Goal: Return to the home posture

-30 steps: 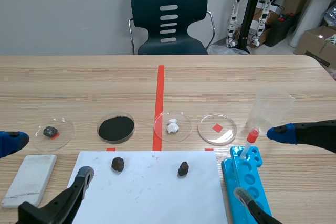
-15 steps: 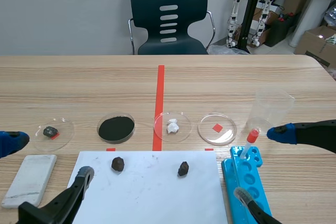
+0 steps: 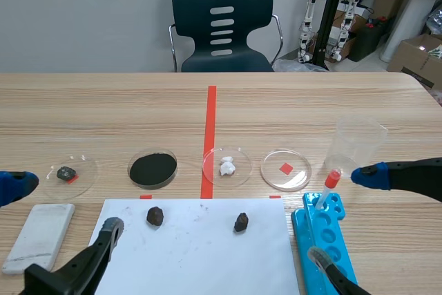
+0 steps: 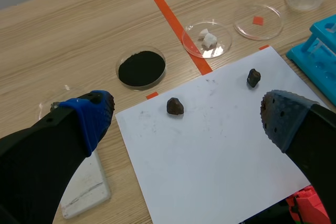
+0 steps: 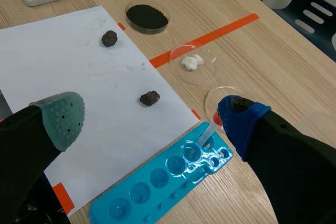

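both hang well above my edge of the table [image 3: 103,101]: left gripper [image 4: 186,114] wide open over the white sheet [image 3: 197,253], right gripper [image 5: 151,114] wide open over the blue tray [image 3: 324,240]. i judge home reached; i would stay still, clear of the dropper [image 3: 326,188].

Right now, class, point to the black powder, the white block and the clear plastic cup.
black powder [image 3: 152,168]: scene view, middle of the powder.
white block [image 3: 39,236]: scene view, its top face.
clear plastic cup [image 3: 356,144]: scene view, its side wall.
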Tool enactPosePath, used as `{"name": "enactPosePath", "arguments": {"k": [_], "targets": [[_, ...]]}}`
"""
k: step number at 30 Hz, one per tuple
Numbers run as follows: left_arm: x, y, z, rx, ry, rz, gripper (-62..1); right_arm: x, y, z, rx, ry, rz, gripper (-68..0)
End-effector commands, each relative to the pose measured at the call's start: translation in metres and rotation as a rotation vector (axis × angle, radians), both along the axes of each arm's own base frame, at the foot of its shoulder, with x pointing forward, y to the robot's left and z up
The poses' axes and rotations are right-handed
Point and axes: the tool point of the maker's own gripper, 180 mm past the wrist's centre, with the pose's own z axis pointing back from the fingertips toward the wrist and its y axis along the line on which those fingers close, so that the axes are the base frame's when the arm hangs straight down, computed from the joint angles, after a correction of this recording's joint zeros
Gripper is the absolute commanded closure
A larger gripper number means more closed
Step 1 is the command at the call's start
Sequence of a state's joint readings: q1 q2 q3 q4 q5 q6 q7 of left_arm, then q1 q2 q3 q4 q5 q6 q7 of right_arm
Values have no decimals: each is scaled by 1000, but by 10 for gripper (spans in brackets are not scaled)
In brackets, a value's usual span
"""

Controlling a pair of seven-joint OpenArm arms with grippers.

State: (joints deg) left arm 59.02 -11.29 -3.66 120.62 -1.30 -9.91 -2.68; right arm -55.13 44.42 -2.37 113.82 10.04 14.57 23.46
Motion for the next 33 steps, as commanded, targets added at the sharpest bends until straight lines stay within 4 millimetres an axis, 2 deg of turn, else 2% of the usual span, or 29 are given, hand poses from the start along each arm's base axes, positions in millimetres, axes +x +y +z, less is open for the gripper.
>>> {"name": "enactPosePath", "arguments": {"k": [1,33], "targets": [[3,-3,10,-17,-34,-3,-590,1,2,4,19,-9,-1,-529],[3,-4,8,-11,-28,-9,-590,1,2,4,19,-9,-1,-529]]}}
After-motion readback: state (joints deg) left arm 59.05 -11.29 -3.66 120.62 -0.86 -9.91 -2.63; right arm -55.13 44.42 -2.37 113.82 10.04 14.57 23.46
